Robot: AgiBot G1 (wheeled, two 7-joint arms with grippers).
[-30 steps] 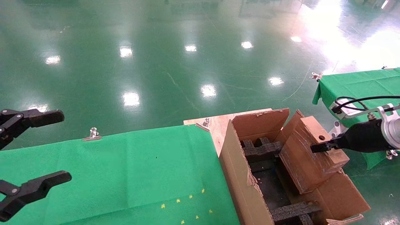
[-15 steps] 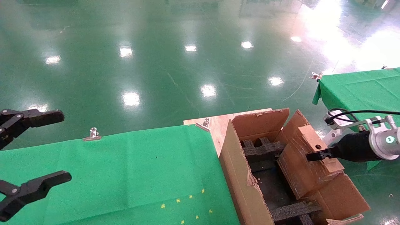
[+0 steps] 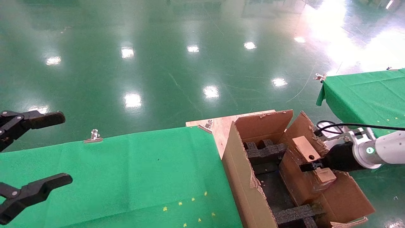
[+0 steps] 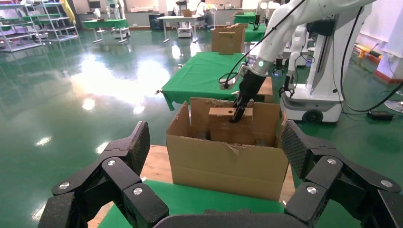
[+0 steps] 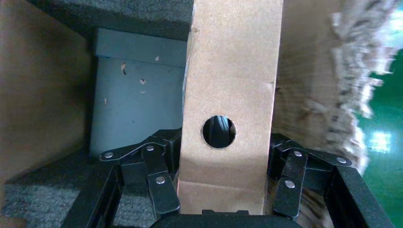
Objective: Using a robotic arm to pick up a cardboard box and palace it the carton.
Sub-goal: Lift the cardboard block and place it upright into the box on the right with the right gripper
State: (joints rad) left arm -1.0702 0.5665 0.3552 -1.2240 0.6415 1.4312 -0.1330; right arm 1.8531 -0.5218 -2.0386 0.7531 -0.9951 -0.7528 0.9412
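Lowering stage: the cardboard box is partly sunk into the carton, pinched by the right gripper on its narrow holed end.
Nearest, left side: the left gripper hangs at the near edge of the green table, fingers spread wide and holding nothing; this arm looks parked.
Right claw grip: in the right wrist view the black fingers press on both broad faces of the cardboard box, with the round hole between them.
Box position: it stands on end and tilted, along the carton's right wall, with its upper end above the rim; whether its lower end touches the bottom cannot be told.
Carton inside: black foam blocks line the far end and another strip lies at the near end; the dark floor between them is where the box seems headed.
Carton place: it sits just beside the green table's right edge, on a bare wooden board.
Robotic arm: the white robotic arm reaches in from the right, over the torn right flap.
Done, as judged: pick-up and carry to the carton.
Left, as judged: seating the box fully, letting go, drawing the arm out.
Farther off: a second green table and the shiny green floor.
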